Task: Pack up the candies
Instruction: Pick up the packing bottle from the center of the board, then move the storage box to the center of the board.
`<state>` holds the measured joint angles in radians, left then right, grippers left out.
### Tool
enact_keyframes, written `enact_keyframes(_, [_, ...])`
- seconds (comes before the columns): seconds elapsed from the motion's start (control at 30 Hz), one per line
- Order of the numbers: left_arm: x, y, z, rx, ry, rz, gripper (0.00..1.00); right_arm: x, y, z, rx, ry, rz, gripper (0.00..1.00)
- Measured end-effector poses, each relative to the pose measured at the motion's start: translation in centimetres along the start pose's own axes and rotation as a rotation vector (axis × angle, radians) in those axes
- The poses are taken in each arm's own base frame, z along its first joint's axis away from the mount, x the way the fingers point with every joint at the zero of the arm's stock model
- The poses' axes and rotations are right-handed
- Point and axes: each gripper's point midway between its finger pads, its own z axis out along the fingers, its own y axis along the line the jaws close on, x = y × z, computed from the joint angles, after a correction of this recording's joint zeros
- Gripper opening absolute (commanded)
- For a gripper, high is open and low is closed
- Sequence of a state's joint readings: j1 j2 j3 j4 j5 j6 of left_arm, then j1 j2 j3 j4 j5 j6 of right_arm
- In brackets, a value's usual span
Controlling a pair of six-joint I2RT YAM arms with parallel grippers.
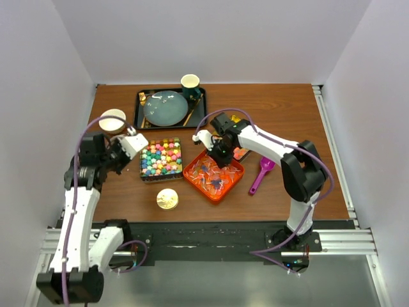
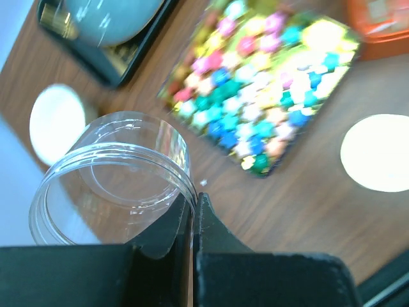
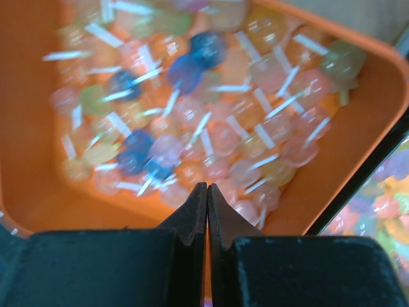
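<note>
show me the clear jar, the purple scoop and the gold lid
clear jar (image 2: 128,131), left wrist view, on its see-through side wall
purple scoop (image 1: 266,165), top view, on its bowl end
gold lid (image 1: 167,199), top view, on the middle of its face

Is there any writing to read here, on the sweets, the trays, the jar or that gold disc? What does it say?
No text can be read in any view.
The gold disc: too small to tell whether it bears lettering.
The wrapped candies in the orange tray: blurred, no print can be made out.
The clear jar: no label shows.
</note>
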<state>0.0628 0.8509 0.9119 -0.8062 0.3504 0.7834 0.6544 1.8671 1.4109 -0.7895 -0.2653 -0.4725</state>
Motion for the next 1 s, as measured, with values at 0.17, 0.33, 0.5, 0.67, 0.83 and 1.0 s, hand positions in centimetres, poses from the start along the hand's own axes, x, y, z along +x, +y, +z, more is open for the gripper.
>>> enact_keyframes(0.17, [-1.1, -3.8, -0.8, 0.14, -0.061, 0.046, 0.0, -0.4, -2.1, 2.2, 0.058, 0.029, 0.029, 0.0])
enact_keyframes(0.33, [-0.5, -7.8, 0.1, 0.354, -0.024, 0.034, 0.0, -1.5, -4.5, 3.8, 0.125, 0.035, 0.059, 0.0])
enact_keyframes(0.5, [-1.6, -11.9, 0.0, 0.516, -0.032, 0.096, 0.0, -3.4, -6.9, 4.2, 0.174, 0.0, 0.109, 0.0])
enact_keyframes(0.67, [-3.1, -16.0, 0.2, 0.643, -0.033, 0.173, 0.0, -4.8, -9.6, 4.5, 0.228, -0.029, 0.148, 0.0])
enact_keyframes(0.83, [-4.1, -19.8, 1.1, 0.743, -0.005, 0.252, 0.0, -5.5, -13.4, 4.2, 0.29, -0.063, 0.19, 0.0])
enact_keyframes(1.0, [-5.0, -21.7, 2.7, 0.764, 0.003, 0.282, 0.0, -5.7, -16.6, 3.9, 0.351, -0.093, 0.22, 0.0])
